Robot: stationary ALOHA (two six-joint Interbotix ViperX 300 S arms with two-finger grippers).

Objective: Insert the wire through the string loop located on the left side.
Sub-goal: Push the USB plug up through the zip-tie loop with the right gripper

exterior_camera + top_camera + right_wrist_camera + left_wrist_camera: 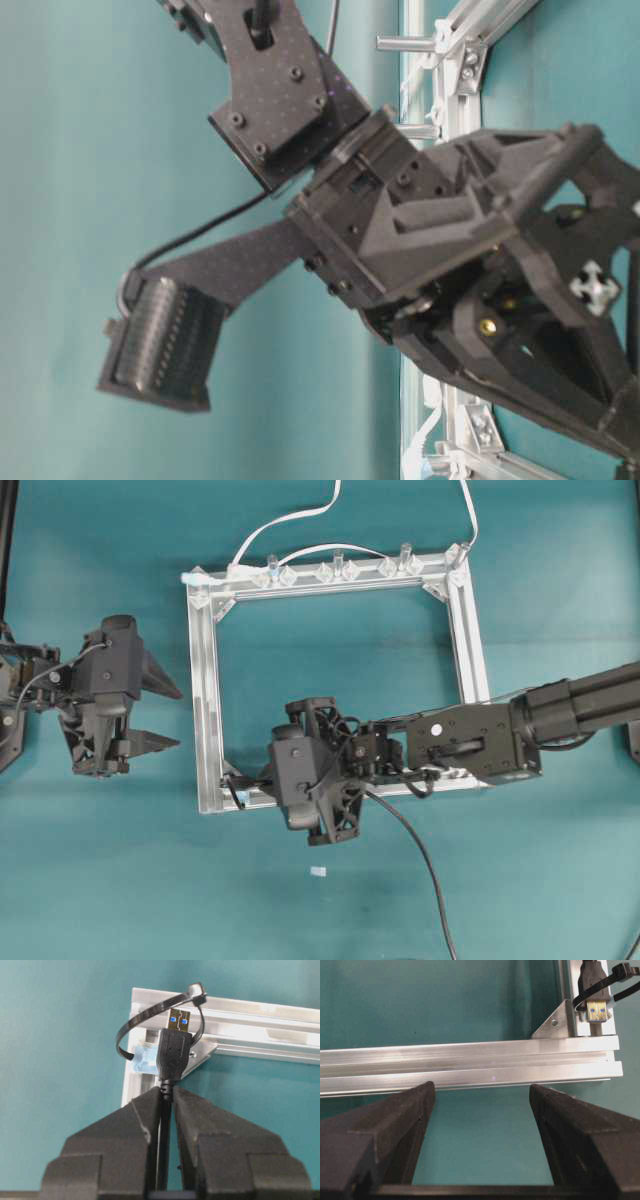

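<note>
The right gripper (166,1097) is clamped on the long thin black wire (174,1050) just behind its black plug. The plug's silvery metal tip, with blue inside, sits within the thin black string loop (131,1025), whether fully through cannot be told. The loop stands on the near left corner of the square silver aluminium frame (207,680), beside a small pale blue piece (142,1060). The wire trails away over the teal table (100,880) toward the near right. The left gripper (160,716), jaws wide apart and holding nothing, hangs just left of the frame's left rail. A flat white cable (290,520) lies by silvery metal pegs (338,570) on the far rail.
</note>
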